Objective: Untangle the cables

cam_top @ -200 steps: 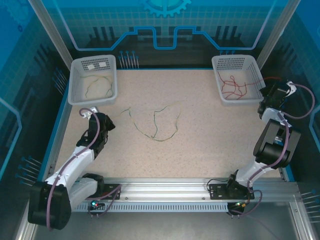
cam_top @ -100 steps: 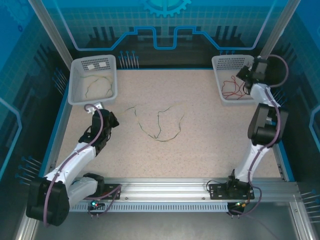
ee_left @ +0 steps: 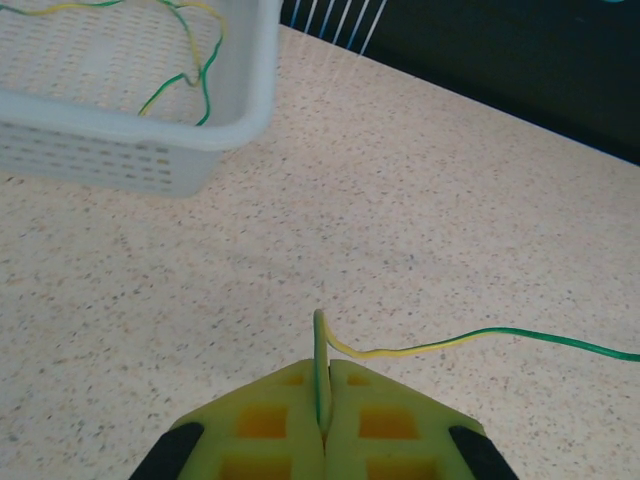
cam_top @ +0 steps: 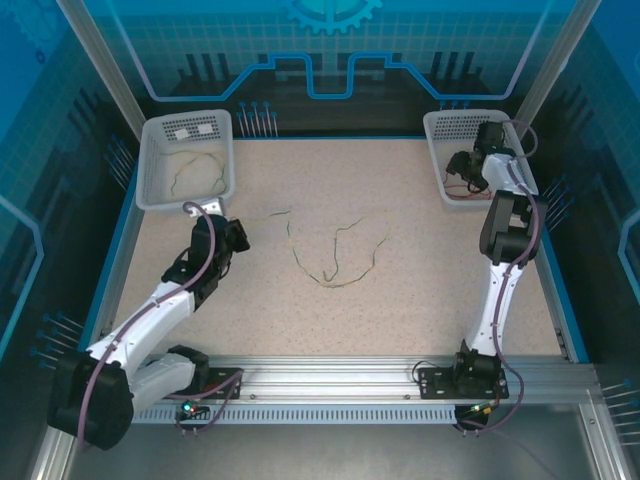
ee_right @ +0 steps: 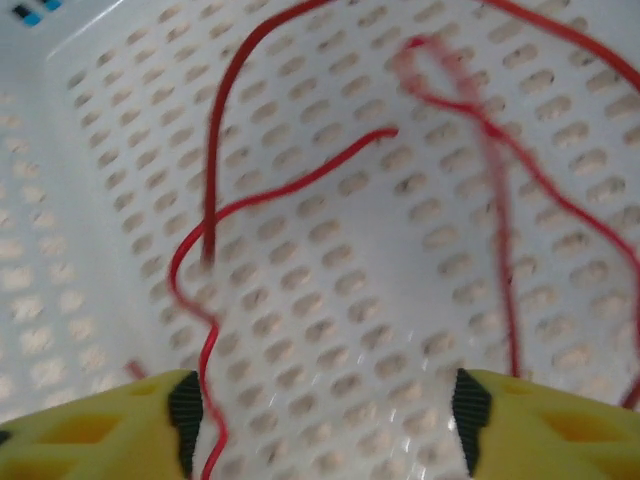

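Cable [ee_left: 430,346], apparently its end, in left jaws

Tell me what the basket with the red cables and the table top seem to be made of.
Basket: probably moulded white plastic, smooth; even rows of oval slots suggest it. Table top: matte beige with dark speckles, perhaps laminate or stone-look composite; I cannot tell which.

Red cables [ee_right: 212,180] in right basket [cam_top: 455,125]; yellow-green cable [ee_left: 420,348], loosely curved, on table [cam_top: 450,300].
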You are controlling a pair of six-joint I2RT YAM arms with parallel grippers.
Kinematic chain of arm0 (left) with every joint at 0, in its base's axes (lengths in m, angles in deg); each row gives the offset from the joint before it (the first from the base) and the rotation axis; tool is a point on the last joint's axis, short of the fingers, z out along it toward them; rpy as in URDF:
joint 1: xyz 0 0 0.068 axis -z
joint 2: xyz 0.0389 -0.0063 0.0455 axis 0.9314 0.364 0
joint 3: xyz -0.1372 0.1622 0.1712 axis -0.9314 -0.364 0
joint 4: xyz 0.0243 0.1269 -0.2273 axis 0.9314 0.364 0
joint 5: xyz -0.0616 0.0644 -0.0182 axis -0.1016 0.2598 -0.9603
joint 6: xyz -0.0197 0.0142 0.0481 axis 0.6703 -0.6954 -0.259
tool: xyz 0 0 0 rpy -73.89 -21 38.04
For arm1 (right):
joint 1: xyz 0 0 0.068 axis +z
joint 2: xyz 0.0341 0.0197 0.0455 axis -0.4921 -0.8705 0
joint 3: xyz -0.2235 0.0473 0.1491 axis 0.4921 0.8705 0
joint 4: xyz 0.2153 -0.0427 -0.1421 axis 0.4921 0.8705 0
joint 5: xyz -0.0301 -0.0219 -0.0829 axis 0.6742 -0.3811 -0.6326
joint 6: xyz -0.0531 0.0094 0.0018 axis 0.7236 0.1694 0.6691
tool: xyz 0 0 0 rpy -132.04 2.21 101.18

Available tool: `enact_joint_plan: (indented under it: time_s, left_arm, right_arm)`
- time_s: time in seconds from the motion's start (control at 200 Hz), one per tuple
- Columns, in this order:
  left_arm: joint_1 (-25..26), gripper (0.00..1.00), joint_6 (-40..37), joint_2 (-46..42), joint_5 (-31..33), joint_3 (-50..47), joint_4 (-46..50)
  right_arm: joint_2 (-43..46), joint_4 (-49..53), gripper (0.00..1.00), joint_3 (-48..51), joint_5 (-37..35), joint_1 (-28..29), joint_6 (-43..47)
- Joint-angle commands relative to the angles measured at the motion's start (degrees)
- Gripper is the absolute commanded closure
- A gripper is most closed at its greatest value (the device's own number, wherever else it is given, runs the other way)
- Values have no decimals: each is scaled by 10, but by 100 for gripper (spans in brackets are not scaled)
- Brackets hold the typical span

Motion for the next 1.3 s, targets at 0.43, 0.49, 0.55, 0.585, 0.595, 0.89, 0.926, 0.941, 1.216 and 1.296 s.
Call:
enact_joint_plan:
  time_s: [0.43,0.49,0.55,0.585,0.595,0.89,0.926,0.941,1.216,1.296]
  left_arm:
    - [22,100,-24,49,-18,31,-20]
    - [23,100,-26,53,-21,36,-19]
    - [25,100,-26,55,-23,42,-14]
    - [27,100,-27,54,-24,43,-15]
    - [27,100,-26,53,-24,43,-15]
    - [43,100,-22,76,-29,35,-29]
    - [44,100,-23,81,-32,36,-31]
    - [45,100,-23,83,-32,36,-32]
    - [94,100,1,174,-78,64,-89]
    - [131,100,-2,227,-77,91,-98]
  right_arm:
    - [322,29,0,210,12,38,8]
    - [311,47,2,197,42,31,13]
    - [322,57,5,201,58,41,24]
    - [339,50,5,220,71,50,20]
    - [345,46,5,229,78,53,18]
    - [479,-239,0,587,331,128,-103]
    - [485,-271,0,621,341,131,-110]
    - [487,-284,0,639,346,133,-112]
    - [469,-375,2,708,368,226,-193]
    - [458,-411,4,705,341,267,-243]
